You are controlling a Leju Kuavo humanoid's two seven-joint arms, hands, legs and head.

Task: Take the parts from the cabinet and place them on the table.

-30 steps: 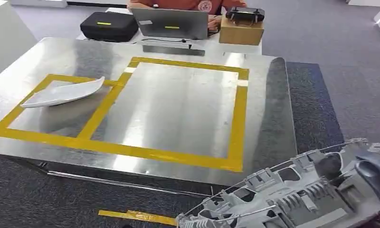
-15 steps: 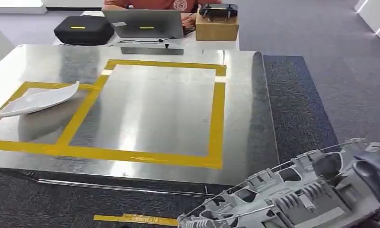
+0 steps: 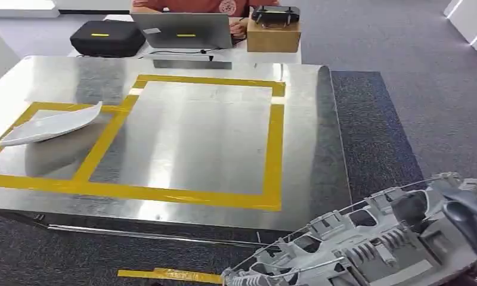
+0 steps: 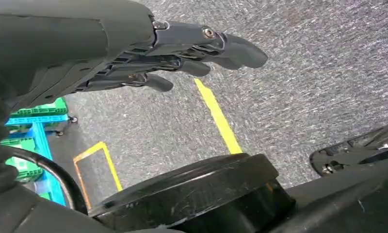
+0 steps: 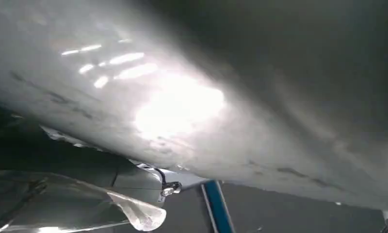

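Note:
A large grey ribbed plastic part [image 3: 367, 244] hangs at the lower right of the head view, off the table's near right corner, and my right hand [image 3: 471, 217] grips its right end. The same part's smooth grey surface [image 5: 192, 97] lies close in front of the right wrist camera. A white curved part [image 3: 48, 126] lies in the smaller yellow-taped box at the left of the metal table [image 3: 319, 149]. A larger yellow-taped rectangle [image 3: 272, 143] marks the table's middle. My left hand [image 4: 182, 53] hangs over the carpet with its fingers stretched out, holding nothing.
Behind the table a person sits at a laptop [image 3: 182, 30], with a black case [image 3: 105, 37] and a cardboard box [image 3: 273, 36] carrying a black controller. Yellow tape [image 3: 170, 275] marks the carpet at the table's near edge. Green and blue crates [image 4: 29, 141] stand on the floor.
The whole picture has shifted: the table now sits further left and lower in view, so the camera moved. The grey part keeps its place in my right hand.

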